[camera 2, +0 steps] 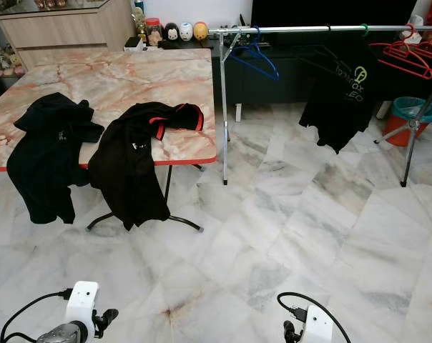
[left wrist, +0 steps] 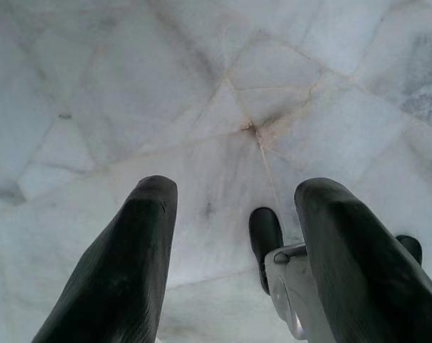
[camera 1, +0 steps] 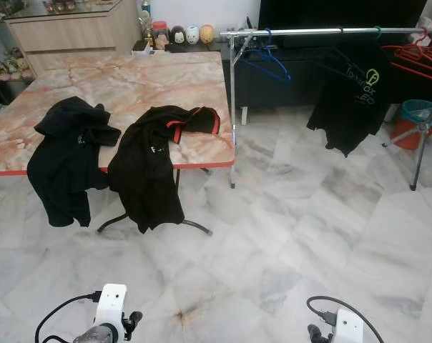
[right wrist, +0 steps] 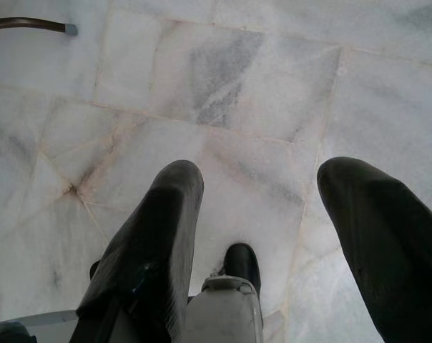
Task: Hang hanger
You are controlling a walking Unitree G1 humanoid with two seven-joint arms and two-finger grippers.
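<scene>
Left to right. Two black garments lie on the desk [camera 1: 130,78], both spilling over its front edge: a plain black top [camera 1: 66,157] near the front left corner and a red-trimmed jacket [camera 1: 155,161] near the front right corner. Past the desk's right edge stands the clothes rail [camera 1: 323,31], which carries a blue hanger [camera 1: 264,58], a black printed shirt [camera 1: 352,96] already hung, and red hangers [camera 1: 420,57] at its far right end.

I judge the hangers light, stiff and slightly slippery; I would grip the straight neck below the hook, or the lower bar, never the shoulders. The garments are soft and limp.

My left gripper [left wrist: 230,236] and right gripper [right wrist: 266,221] both hang idle over the marble floor [camera 1: 295,236], jaws wide and holding nothing.
</scene>
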